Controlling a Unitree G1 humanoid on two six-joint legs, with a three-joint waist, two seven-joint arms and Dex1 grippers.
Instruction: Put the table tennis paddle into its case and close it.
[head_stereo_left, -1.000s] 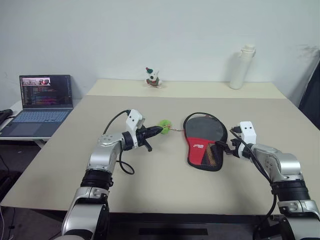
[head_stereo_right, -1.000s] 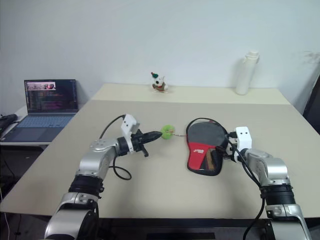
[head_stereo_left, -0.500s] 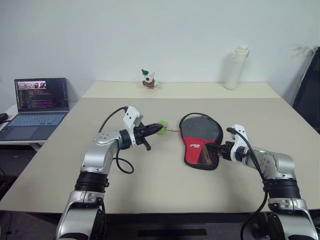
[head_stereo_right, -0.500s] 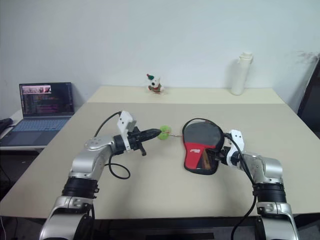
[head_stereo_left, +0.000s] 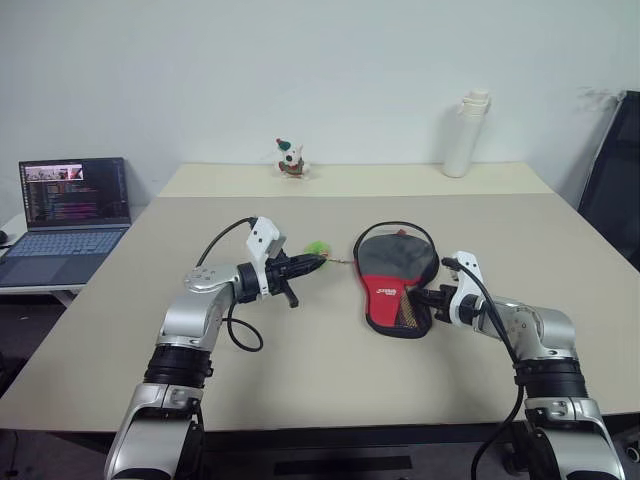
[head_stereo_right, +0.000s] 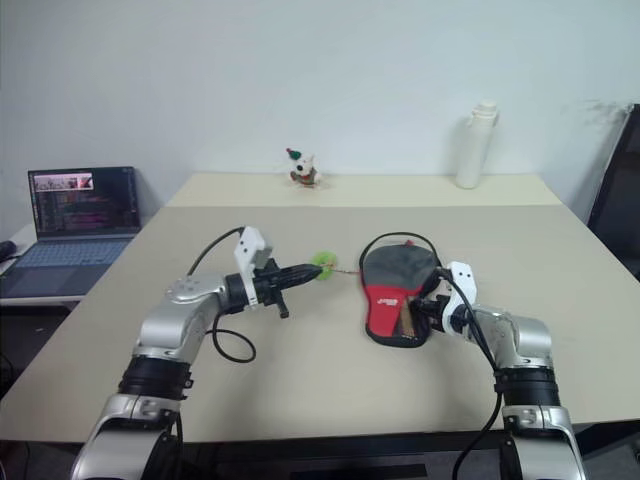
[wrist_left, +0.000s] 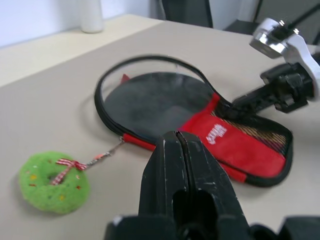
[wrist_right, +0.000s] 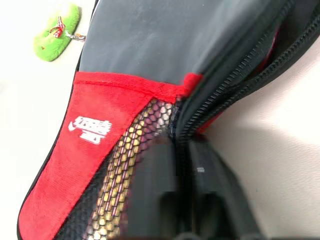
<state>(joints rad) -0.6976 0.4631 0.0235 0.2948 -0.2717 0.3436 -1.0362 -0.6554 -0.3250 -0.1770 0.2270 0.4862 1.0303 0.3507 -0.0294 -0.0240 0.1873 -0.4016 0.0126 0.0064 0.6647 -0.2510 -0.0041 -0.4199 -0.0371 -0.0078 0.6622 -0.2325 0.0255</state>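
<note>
The case (head_stereo_left: 398, 285) lies flat mid-table, black round part away from me, red logo panel and mesh toward me, its zipper edge gaping along the right side (wrist_right: 235, 75). Through the mesh (wrist_right: 135, 150) a light-wood strip of the table tennis paddle's handle shows; the blade is hidden inside. My right gripper (head_stereo_left: 420, 297) is shut on the case's zipper edge at the neck, also seen from the left wrist (wrist_left: 227, 106). A green fuzzy charm (head_stereo_left: 318, 247) hangs by a thin chain from the case's left side. My left gripper (head_stereo_left: 312, 262) is shut and empty, its tip just short of the charm (wrist_left: 54, 182).
A white bottle (head_stereo_left: 463, 133) and a small toy figure (head_stereo_left: 290, 158) stand at the far edge of the table. An open laptop (head_stereo_left: 68, 200) sits on a side desk at the left. A black chair (head_stereo_left: 612, 170) stands at the right.
My right gripper moved left onto the case's right edge and went from open to shut there. The left gripper moved slightly right and up. The camera view has shifted.
</note>
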